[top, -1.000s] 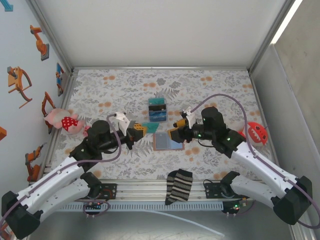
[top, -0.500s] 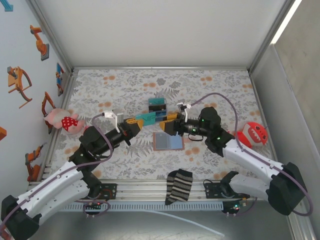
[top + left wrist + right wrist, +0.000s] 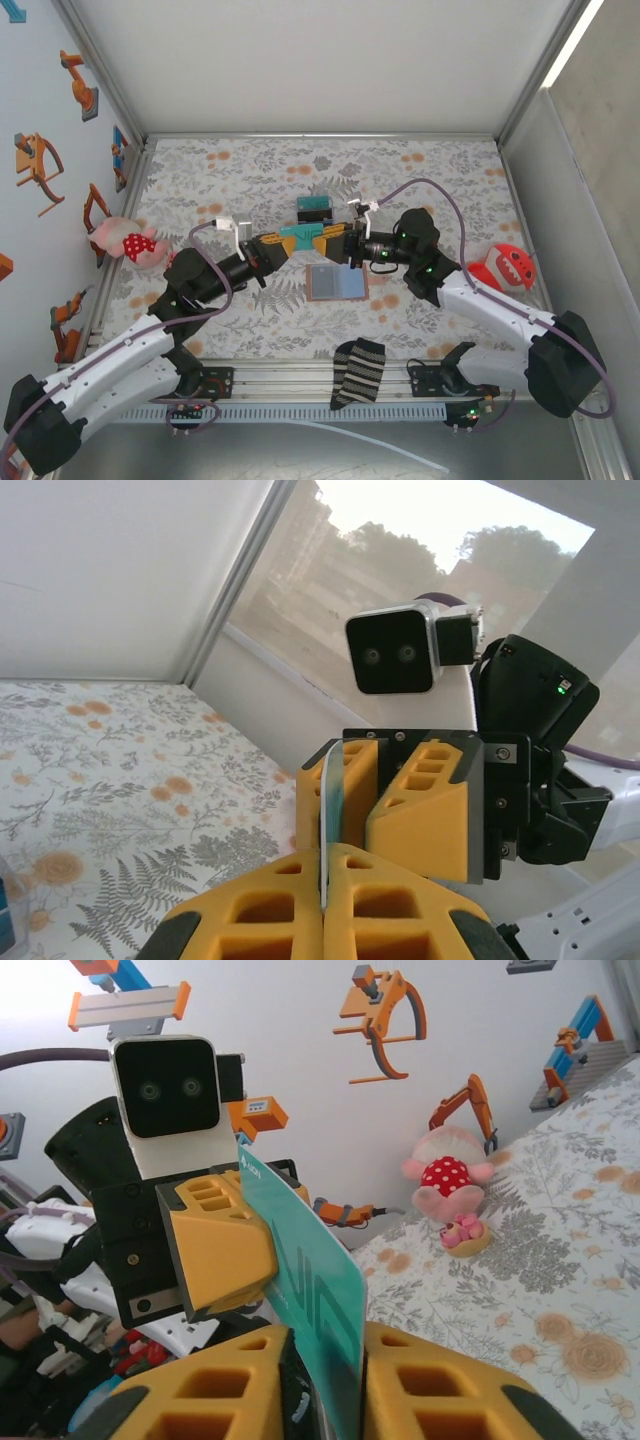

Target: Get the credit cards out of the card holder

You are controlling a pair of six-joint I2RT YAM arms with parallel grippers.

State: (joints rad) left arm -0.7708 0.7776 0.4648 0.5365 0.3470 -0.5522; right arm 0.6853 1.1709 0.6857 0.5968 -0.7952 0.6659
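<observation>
A teal credit card [image 3: 302, 237] hangs in the air over the middle of the table. My left gripper [image 3: 287, 240] is shut on its left end. In the left wrist view the card [image 3: 331, 790] stands edge-on in the closed yellow fingers of that gripper [image 3: 328, 852]. My right gripper [image 3: 325, 241] faces it, jaws narrowed around the card's other end. The card [image 3: 300, 1260] lies against one finger of this gripper [image 3: 325, 1350], and a thin gap shows at the other. The card holder [image 3: 336, 283] lies unfolded just below, tan rim, light-blue inside up.
A blue-teal-black box [image 3: 314, 208] stands just behind the grippers. A striped sock [image 3: 358, 372] lies at the near edge. A pink plush [image 3: 128, 243] sits by the left wall, a red toy [image 3: 508, 265] by the right wall.
Both grippers moved up and toward each other from beside the card holder. The left one carried the card to the middle. The right jaws narrowed around its free end.
</observation>
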